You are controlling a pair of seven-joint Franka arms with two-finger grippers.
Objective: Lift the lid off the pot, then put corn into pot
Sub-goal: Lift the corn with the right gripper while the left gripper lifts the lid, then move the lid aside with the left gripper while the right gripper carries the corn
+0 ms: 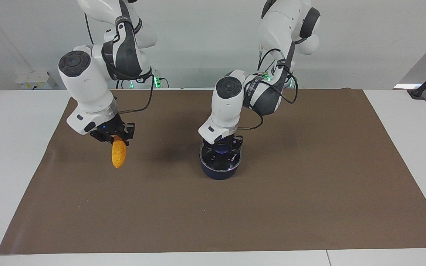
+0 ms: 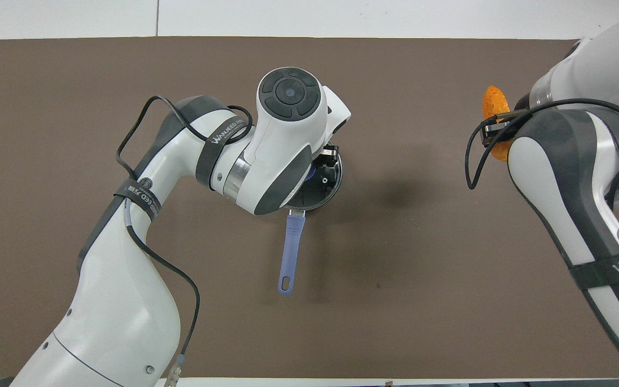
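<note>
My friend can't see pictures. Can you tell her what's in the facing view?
The right gripper holds an orange-yellow corn in the air above a brown mat. At the middle of the mat, the left gripper is down on the blue knob of the lid, which sits on a dark pot.
</note>
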